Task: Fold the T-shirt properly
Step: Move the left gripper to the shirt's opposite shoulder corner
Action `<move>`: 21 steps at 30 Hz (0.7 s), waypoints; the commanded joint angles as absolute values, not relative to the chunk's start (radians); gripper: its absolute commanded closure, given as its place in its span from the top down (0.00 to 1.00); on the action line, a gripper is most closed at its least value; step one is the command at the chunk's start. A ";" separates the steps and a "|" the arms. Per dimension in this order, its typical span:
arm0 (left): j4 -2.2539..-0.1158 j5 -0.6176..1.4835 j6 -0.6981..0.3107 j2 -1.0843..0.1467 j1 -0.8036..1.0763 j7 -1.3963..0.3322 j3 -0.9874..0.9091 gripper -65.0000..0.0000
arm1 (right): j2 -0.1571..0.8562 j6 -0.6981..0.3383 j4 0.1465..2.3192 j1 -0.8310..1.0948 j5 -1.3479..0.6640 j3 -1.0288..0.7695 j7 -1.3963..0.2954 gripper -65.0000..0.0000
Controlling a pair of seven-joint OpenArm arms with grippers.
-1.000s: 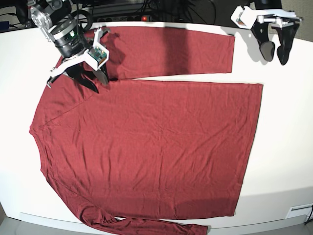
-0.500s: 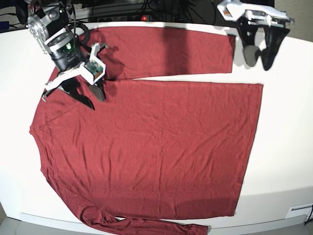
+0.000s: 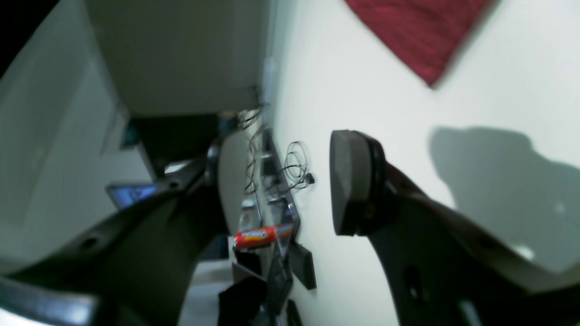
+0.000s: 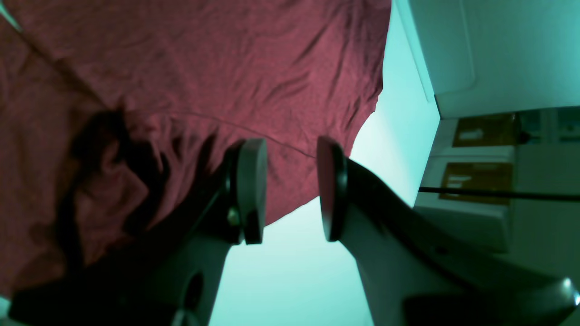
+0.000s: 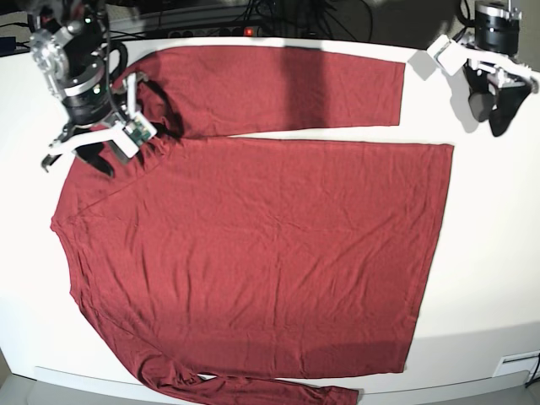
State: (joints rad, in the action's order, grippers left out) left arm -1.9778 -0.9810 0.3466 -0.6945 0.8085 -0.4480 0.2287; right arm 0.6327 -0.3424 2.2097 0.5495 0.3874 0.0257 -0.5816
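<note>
The T-shirt (image 5: 253,236), dark red with long sleeves, lies spread flat on the white table (image 5: 494,253). One sleeve (image 5: 278,89) runs along the far side. The other sleeve (image 5: 253,391) trails at the front edge. My right gripper (image 5: 93,156) hovers over the shirt's shoulder at the left. In the right wrist view its jaws (image 4: 290,190) stand open and empty above the shirt's edge (image 4: 204,68). My left gripper (image 5: 489,114) hangs over bare table at the far right, open and empty (image 3: 272,194). A corner of the shirt (image 3: 417,31) shows beyond it.
Cables and a power strip (image 5: 236,17) lie behind the table's far edge. In the left wrist view a red-labelled packet (image 3: 256,236) and wires sit past that edge. A white box (image 5: 516,364) shows at the front right corner.
The right gripper has moved left, from near the sleeve's base to the shoulder edge. The left gripper swung left, then back to the far right. Both stayed open.
</note>
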 commanded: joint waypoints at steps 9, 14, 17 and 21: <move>-2.289 -0.820 0.105 -0.834 0.811 -0.495 0.223 0.45 | 0.682 -0.513 2.287 0.551 0.273 0.019 -0.570 0.30; -2.356 -0.737 -0.015 -0.842 0.755 -0.479 0.223 0.45 | 0.682 -0.517 2.287 0.551 0.274 0.019 -0.586 0.30; -2.356 -0.683 -0.059 -0.842 0.698 -0.499 0.223 0.45 | 0.681 -0.514 2.287 0.550 0.293 0.019 -0.582 0.30; -2.356 -0.607 -0.105 -0.843 0.625 -0.502 0.223 0.45 | 0.675 -0.513 2.287 0.549 0.292 0.019 -0.575 0.30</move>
State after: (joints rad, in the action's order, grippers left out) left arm -2.3386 -0.5903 -0.1257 -0.8280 0.6277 -0.5053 0.2291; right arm 0.6655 -0.5247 2.2684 0.5491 0.2844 0.0257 -0.5854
